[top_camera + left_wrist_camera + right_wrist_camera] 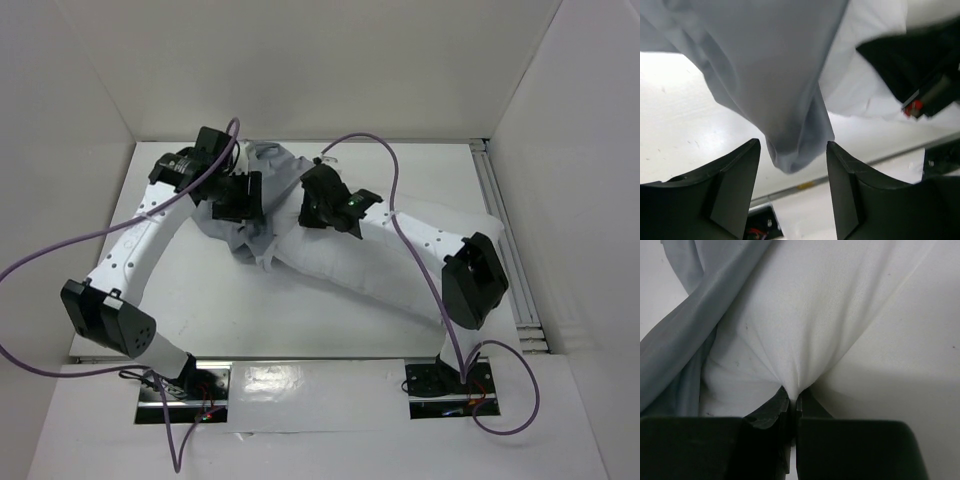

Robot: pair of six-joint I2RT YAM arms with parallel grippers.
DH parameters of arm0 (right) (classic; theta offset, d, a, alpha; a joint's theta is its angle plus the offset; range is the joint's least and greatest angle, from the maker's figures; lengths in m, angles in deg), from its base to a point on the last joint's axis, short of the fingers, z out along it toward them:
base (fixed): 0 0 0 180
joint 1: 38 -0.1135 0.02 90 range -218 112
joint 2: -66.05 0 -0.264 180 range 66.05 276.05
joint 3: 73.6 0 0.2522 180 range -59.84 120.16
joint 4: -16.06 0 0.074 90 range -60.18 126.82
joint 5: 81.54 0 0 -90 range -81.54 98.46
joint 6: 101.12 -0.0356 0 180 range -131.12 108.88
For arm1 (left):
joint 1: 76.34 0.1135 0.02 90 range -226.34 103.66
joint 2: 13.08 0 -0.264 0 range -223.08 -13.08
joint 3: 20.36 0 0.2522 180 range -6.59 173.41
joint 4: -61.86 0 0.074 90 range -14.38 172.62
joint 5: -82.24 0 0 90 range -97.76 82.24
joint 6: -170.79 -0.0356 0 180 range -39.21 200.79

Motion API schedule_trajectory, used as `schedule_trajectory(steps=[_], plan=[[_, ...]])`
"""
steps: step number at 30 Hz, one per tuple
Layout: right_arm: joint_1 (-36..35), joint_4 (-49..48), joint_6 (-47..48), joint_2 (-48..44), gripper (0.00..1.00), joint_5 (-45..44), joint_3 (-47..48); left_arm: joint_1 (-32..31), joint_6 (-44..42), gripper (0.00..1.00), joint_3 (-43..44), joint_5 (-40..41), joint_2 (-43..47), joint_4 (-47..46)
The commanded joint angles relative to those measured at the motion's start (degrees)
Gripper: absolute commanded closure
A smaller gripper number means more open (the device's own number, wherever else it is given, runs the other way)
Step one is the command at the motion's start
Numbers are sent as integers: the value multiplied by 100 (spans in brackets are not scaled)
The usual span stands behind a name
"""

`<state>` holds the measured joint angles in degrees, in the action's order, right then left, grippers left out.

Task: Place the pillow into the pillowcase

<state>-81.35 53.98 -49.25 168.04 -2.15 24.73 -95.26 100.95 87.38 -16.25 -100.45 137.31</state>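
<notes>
The left gripper [793, 144] is standing with its two black fingers [735, 180] spread apart. A drooping fold of the grey pillowcase [765, 65] is hanging down into the gap between them. It is not being pinched, though whether the cloth is brushing either finger I cannot tell.

The right gripper [792, 407] is doing the opposite: its jaws are pressed together on a tuft of the white pillow [805, 315], and the fabric is fanning out from the pinch in tight creases. In that wrist view a band of the grey cloth is running along the pillow's left side.

From above, the two grippers are hovering near each other over the far middle of the table [210, 290] — the left one at the bunched grey cloth, the right one at the pillow's far end. The pillow is lying on a slant from there toward the near right corner, with the right arm [420, 232] stretching over it. Most of its length is showing bare white, while the pillowcase is sitting crumpled around its far end. How far that end is reaching inside the cloth I cannot tell.
</notes>
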Motion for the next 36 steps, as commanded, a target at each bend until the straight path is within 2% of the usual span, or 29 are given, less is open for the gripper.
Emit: schedule_trajectory(steps=[1, 2, 5, 10, 11, 12, 13, 14, 22, 23, 25, 28, 31, 36], plan=[[90, -131, -45, -277, 100, -179, -187, -129, 224, 32, 428, 926, -340, -201], [90, -192, -45, -277, 100, -117, -239, -243, 277, 31, 481, 1320, -559, -201], [90, -193, -45, -329, 100, -37, -301, -366, 357, 31, 666, 1657, -868, -254], [90, -193, 7, -382, 100, 15, -301, -429, 418, 30, 1060, 1763, -1509, -456], [90, -140, 7, -382, 100, 15, -301, -429, 357, 33, 1149, 1511, -1598, -456], [90, -140, 59, -382, 100, -37, -301, -429, 357, 38, 1245, 1404, -1660, -456], [90, -88, 60, -434, 100, -90, -301, -429, 357, 80, 1498, 1272, -1773, -456], [90, -87, 60, -435, 100, -90, -301, -429, 357, 99, 1640, 1210, -1774, -456], [-436, 519, 113, -610, 100, -230, -222, -481, 357, 100, 3160, -599, -1441, -456], [-576, 519, 61, -672, 100, -231, -222, -481, 452, 100, 3214, -1001, -1440, -535], [-578, 519, -2, -724, 100, -231, -275, -551, 611, 100, 3215, -1268, -1606, -754], [-578, 414, -133, -725, 100, -484, -398, -709, 664, 100, 3215, -1331, -1940, -817], [-175, 186, -133, -725, 100, -565, -459, -710, 664, 100, 3049, -1120, -2178, -685], [405, -78, -72, -778, 100, -512, -520, -710, 612, 100, 2530, -286, -1600, -632]])
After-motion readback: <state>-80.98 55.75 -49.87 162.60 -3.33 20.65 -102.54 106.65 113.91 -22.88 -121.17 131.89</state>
